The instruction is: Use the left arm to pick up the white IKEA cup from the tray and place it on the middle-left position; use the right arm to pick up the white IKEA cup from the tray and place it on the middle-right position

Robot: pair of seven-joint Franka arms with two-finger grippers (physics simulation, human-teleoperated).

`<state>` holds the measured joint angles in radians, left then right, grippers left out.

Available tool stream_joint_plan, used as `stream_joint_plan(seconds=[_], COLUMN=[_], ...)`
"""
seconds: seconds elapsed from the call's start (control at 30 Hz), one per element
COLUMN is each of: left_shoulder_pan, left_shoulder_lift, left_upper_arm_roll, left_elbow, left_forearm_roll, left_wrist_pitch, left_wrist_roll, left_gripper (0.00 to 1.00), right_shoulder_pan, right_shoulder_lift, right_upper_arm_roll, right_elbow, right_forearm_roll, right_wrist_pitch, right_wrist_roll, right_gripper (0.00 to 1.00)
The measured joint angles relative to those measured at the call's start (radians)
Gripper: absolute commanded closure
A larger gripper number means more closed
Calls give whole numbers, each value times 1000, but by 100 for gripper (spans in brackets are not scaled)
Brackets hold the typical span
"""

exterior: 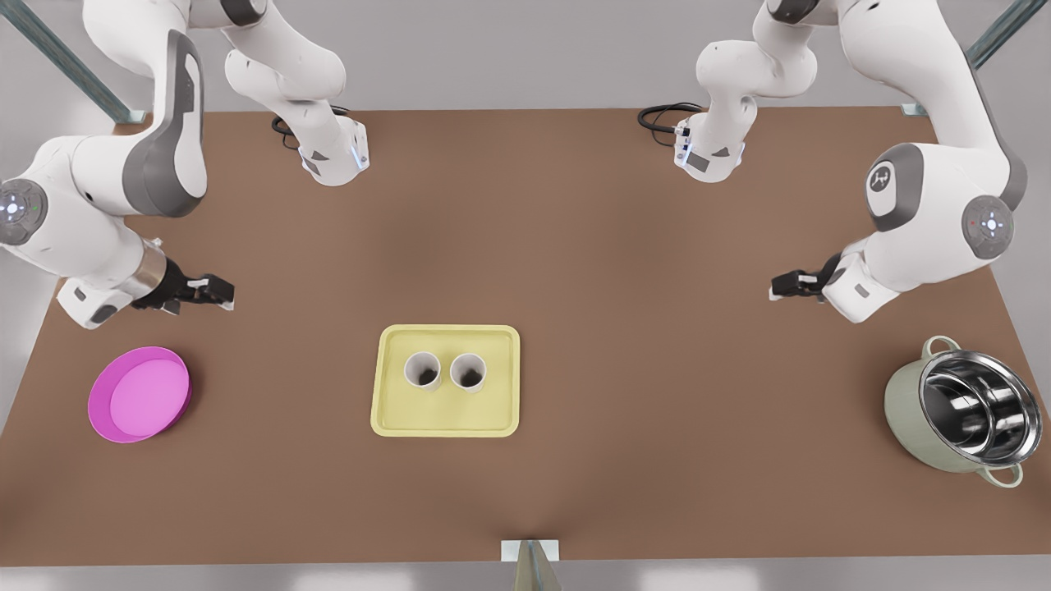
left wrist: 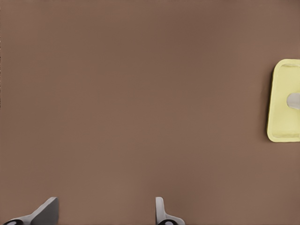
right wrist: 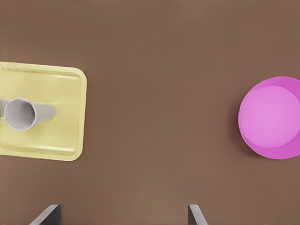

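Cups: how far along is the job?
Done: nothing; both cups stand on the tray. In hand: nothing; the left gripper and the right gripper hover open over bare table, away from the tray. To do: both picks and both placements.

1. Tray (exterior: 447, 420) looked like smooth matt plastic, pale yellow.
2. Two cups (exterior: 423, 371) (exterior: 468, 372) on the tray: white, smooth, matt.
3. Table (exterior: 657, 427) under the tray: flat matt brown, no grain.
4. Plate (exterior: 139, 396), on the front view's left of the tray: smooth magenta plastic, slight sheen.
5. Pot (exterior: 907, 410), on the front view's right of the tray: mirror-glossy metal inside, matt pale green outside.
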<state>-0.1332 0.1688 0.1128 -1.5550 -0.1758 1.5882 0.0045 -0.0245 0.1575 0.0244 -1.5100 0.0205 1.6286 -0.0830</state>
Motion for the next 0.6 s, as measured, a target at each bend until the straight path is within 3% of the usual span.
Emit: stream_joint_plan(seconds=[0.17,0.23,0.33,0.5,0.6], left_shoulder_pan=[-33,-163,-385,-501,-535], left_shoulder_lift=[23,45,149,273,420], left_upper_arm_roll=[-10,-16,-20,-26,-27], left_elbow=[34,50,57,74,199], left_forearm_roll=[18,38,90,118,109], left_wrist_pitch=[74,108,174,262,331], left_wrist_roll=[15,-1,-61,-165,-217], left_gripper=[0,0,0,0,0], right_shoulder_pan=[45,135,209,380,402], right_shoulder_lift=[35,65,102,257,341], right_upper_arm_roll=[-1,1,2,38,48], right_elbow=[17,48,81,176,187], right_forearm_roll=[-4,-4,-4,1,5], right_wrist_pitch=[58,71,83,119,184], right_wrist_roll=[-17,-22,-27,-32,-32], right_gripper=[0,0,0,0,0])
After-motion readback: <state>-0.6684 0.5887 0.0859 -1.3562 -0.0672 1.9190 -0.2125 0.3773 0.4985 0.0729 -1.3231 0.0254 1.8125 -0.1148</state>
